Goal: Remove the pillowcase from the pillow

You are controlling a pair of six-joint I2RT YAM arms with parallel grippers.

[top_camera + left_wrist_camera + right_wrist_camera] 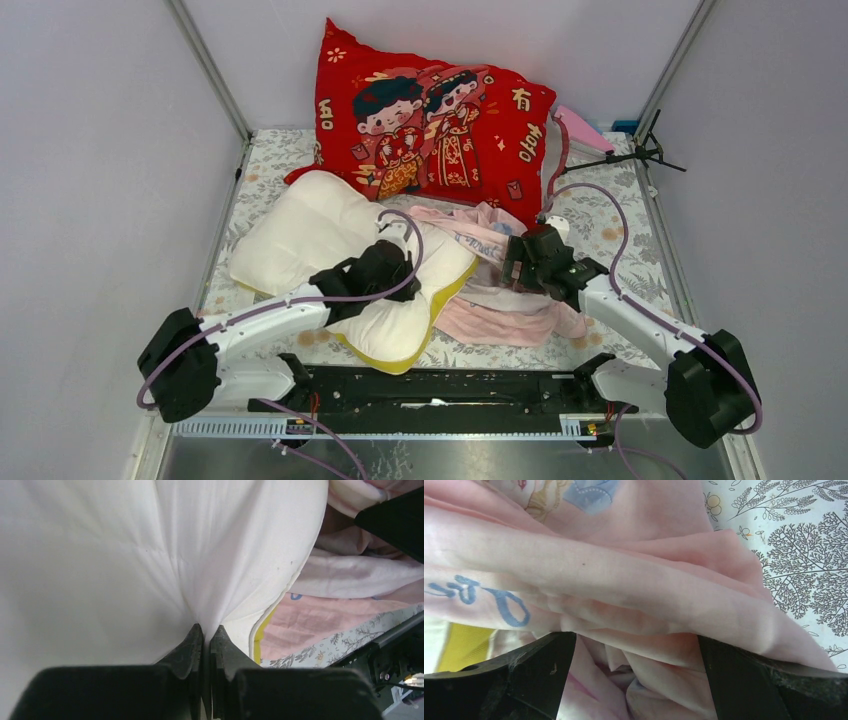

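Observation:
The cream-white pillow (320,240) with yellow piping lies left of centre, bare of its case. My left gripper (392,262) is shut on a pinch of the pillow's white cloth (205,600); its fingers (192,645) press together. The pale pink pillowcase (500,300) lies crumpled to the right of the pillow, one edge against it. My right gripper (518,262) is open, its jaws wide apart over the bunched pink fabric (634,595), which fills the gap between them. The pillowcase also shows in the left wrist view (330,625).
A big red cushion (430,125) with a cartoon couple leans against the back wall. A black stand (640,155) and a pink object (585,128) sit at the back right. The floral tabletop (620,225) is walled left and right. A black rail (440,385) runs along the near edge.

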